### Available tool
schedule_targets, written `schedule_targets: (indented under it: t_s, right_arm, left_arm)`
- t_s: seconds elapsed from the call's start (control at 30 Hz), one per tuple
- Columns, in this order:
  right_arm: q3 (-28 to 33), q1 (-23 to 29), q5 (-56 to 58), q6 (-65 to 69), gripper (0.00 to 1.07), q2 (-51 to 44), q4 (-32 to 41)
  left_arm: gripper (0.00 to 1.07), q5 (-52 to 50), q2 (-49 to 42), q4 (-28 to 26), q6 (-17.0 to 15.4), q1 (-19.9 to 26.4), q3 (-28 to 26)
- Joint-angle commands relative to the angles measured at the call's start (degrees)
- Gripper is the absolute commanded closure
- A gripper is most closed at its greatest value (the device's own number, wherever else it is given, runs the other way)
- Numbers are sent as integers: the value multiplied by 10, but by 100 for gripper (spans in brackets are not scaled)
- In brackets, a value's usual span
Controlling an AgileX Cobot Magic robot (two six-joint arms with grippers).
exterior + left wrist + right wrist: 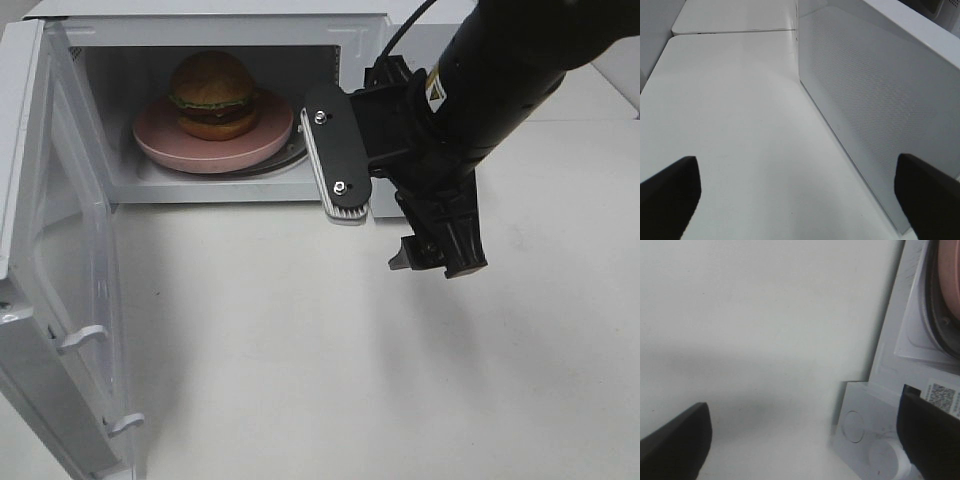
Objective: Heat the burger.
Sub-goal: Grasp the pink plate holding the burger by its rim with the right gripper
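The burger [211, 95] sits on a round pink plate [160, 145] inside the open white microwave [200, 25]. Its golden bun, green lettuce and dark patty all show. My right gripper [375, 238] hangs just outside the oven's right front corner, fingers pointing down and apart, holding nothing. In the right wrist view the right gripper [802, 445] is open over the table, and an edge of the pink plate [951, 285] shows. In the left wrist view the left gripper [800, 200] is wide open and empty over the table. The exterior high view does not show the left arm.
The microwave door [60, 250] is swung fully open to the left and reaches the table's front. A white dotted panel of the microwave [880, 100] stands beside the left gripper. The oven's knob panel [860, 432] is beside the right gripper.
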Motion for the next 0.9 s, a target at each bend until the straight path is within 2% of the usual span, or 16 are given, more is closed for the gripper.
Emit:
schedule_targets:
  t_s: [0.03, 0.2, 0.37, 0.9]
  right_arm:
    - [-2, 0, -30, 7, 12, -3, -14]
    - [-13, 0, -43, 29, 13, 11, -36]
    - [-50, 6, -46, 51, 13, 46, -56]
    - [-151, 30, -49, 64, 17, 145, -58]
  left_arm:
    - [9, -4, -12, -4, -3, 2, 1]
    - [9, -4, -12, -3, -3, 2, 1]
    - [9, -4, -12, -3, -3, 2, 1]
    - [9, -4, -12, -3, -3, 2, 1]
